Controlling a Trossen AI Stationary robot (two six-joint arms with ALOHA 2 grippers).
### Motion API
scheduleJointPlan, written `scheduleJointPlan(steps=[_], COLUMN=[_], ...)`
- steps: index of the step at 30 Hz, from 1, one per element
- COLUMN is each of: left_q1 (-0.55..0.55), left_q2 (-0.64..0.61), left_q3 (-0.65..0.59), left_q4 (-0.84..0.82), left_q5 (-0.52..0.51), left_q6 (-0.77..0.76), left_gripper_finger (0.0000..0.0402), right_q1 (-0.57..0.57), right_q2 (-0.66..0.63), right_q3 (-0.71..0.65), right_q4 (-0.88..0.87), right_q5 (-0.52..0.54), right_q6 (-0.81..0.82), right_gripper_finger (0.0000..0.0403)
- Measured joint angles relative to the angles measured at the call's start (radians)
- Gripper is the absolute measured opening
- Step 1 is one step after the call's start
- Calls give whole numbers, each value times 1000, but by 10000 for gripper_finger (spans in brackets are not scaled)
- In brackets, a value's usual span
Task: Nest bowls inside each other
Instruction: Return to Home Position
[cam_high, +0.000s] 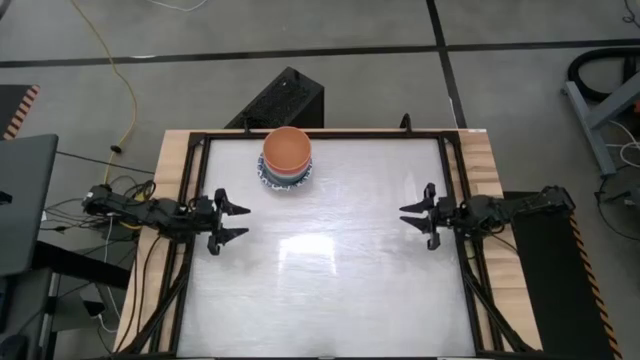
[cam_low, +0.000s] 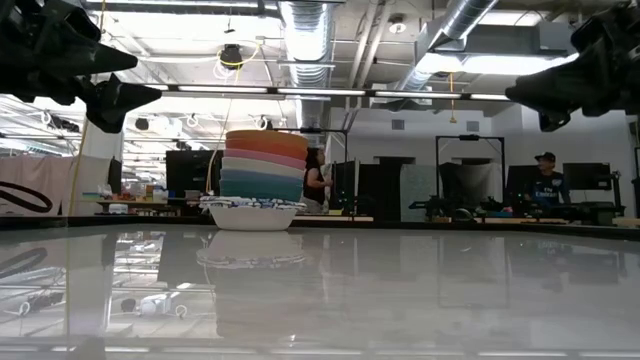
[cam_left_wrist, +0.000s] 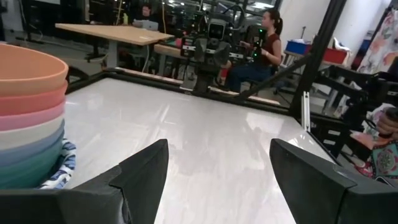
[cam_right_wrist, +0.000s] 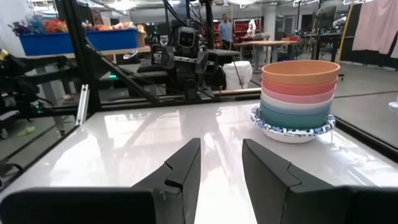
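1. White and glossy, the table top (cam_high: 330, 300) fills the near ground and mirrors the ceiling lights.
2. Midway across, the left gripper (cam_high: 246, 222) hangs at the table's left side. The low view shows it raised clear of the surface. Its fingers are spread wide and grip nothing.
3. Opposite, at the table's right side, the right gripper (cam_high: 406, 216) points toward the middle. Its fingers are also apart, by a narrower gap, and it too is empty.
4. Farther back, close to the far edge and left of centre, the stack of bowls (cam_high: 287, 158) stands upright on the table, well apart from both grippers.
5. The orange bowl (cam_right_wrist: 300, 71) sits on top. Below it, rims show as bands of salmon-red, pink, cream, blue and green.
6. At the bottom is a white bowl with a blue patterned rim (cam_right_wrist: 292, 132), flaring wider than the rest. It may well hold another like it, but the side views do not let me tell.
7. A black frame rail (cam_high: 449, 170) borders the table.
8. Past the far edge, a black box (cam_high: 285, 100) stands on the floor.
9. In the room beyond, a person (cam_low: 316, 180) stands behind the stack.
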Motion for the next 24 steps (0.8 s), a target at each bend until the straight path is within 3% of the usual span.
scheduleJointPlan(steps=[24], left_q1=[0], left_q2=[0], left_q3=[-2], left_q4=[0], left_q5=[-1], left_q6=[3], left_gripper_finger=[270], right_q1=[0], right_q2=[11], right_q3=[-2], right_q4=[0], right_q5=[10], right_q6=[-59], right_gripper_finger=[139])
